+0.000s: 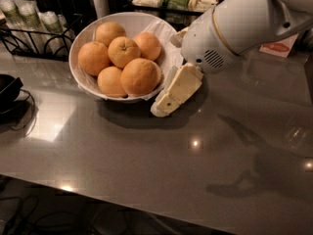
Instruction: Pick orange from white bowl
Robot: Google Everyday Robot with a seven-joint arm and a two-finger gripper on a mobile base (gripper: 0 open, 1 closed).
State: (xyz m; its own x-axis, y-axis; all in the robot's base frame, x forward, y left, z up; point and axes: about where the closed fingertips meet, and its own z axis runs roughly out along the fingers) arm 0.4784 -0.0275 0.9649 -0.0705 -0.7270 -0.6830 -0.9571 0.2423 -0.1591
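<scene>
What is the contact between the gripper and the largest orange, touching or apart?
Apart. The camera view shows the gripper outside the white bowl, beside its rim; the bowl's wall lies between it and the orange.

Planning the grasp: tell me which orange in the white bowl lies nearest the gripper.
The largest orange, front right in the white bowl; the others lie farther back or left. The gripper hangs just outside its rim.
</scene>
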